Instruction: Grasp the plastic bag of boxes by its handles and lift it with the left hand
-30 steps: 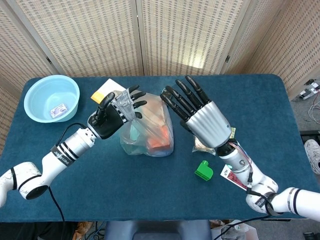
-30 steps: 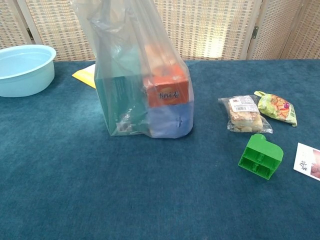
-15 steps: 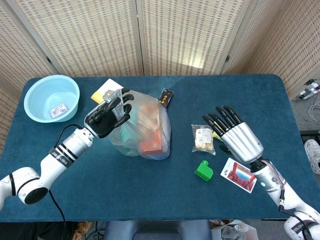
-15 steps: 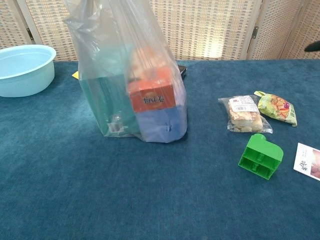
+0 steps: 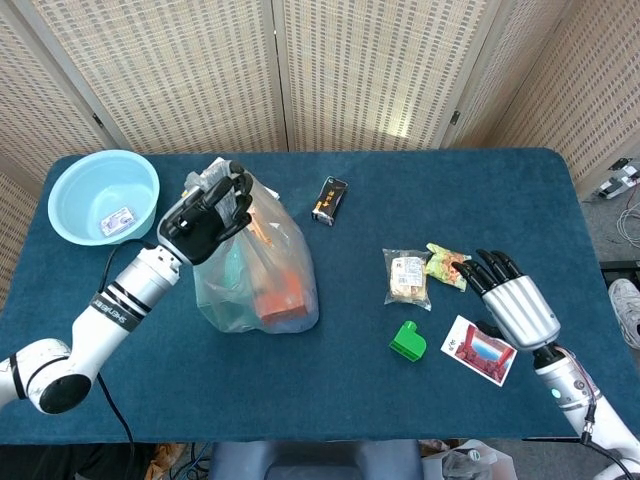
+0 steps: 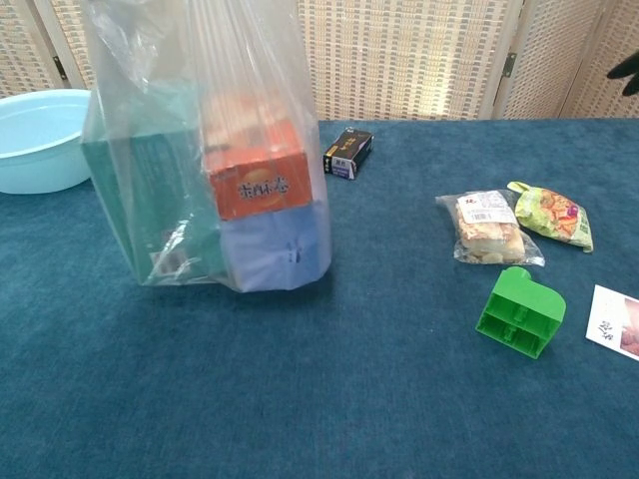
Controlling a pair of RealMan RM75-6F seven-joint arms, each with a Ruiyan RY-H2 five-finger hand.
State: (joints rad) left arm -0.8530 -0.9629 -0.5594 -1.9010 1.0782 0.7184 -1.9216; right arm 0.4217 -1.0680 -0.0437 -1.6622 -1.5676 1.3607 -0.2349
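I have the left robot hand closed around the gathered handles of the plastic bag, fingers curled over the bunched film at the top. The bag stands at the left-centre of the blue surface, its walls drawn upward. Through the film in the chest view I can read an orange box above a blue box, with a teal box beside them. From these views I cannot tell whether the base is fully clear of the surface; it appears to be at or just off it.

Procedure for the lift, as I judge it:

1. Keep the fingers fully wrapped on both handles. I cannot confirm from either view that both loops are captured.
2. Raise straight up. A sideways pull would swing the load toward the light-blue basin or the small dark box.
3. Lift slowly; the stacked boxes may shift and tilt the bag.

The right robot hand holds nothing, its fingers extended and a little apart, well clear of the bag near the printed card, the green block and two snack packets.
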